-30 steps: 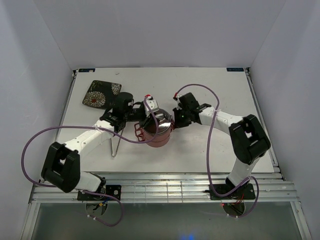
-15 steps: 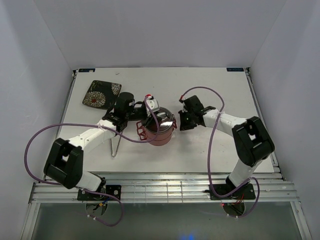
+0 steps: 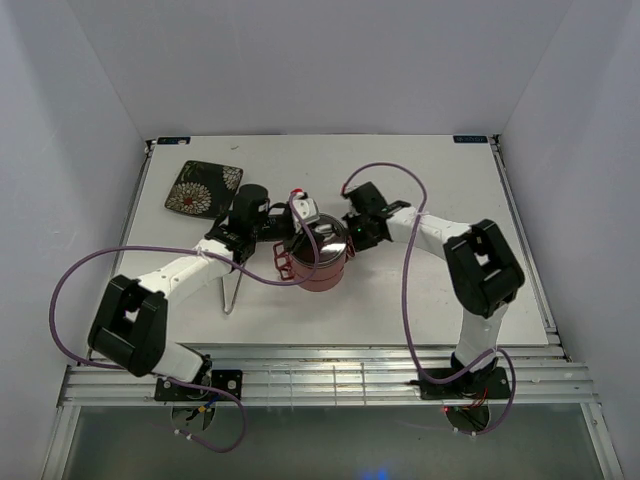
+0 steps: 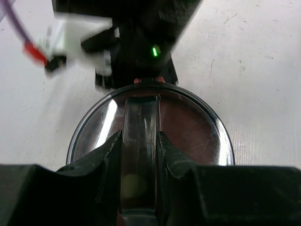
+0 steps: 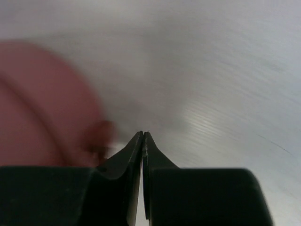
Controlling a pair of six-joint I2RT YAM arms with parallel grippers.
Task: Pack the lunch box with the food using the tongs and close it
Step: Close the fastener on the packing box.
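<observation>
The lunch box (image 3: 318, 268) stands near the middle of the table (image 3: 430, 300), two dark-red bowls stacked, a red side handle (image 3: 279, 262) sticking out at its left, and a shiny grey lid (image 4: 197, 127) sitting on top; a flat metal strip (image 4: 140, 117) runs across that lid; the left gripper (image 4: 139, 137) is clamped on this strip, one finger pressed to each side of it, so the box is held from above; the right gripper (image 5: 142, 136) has its jaws pressed together with nothing between them, and it sits just beside the right side of the box, whose red wall shows as a blur in the right wrist view; the food cannot be seen; the tongs (image 3: 232, 288) lie flat on the table left of the box, partly under the left arm, well apart from both grippers; a dark patterned plate (image 3: 204, 188) rests near the far left corner; the left arm's purple cable (image 3: 140, 248) loops round and hangs across the near-left side of the box.
</observation>
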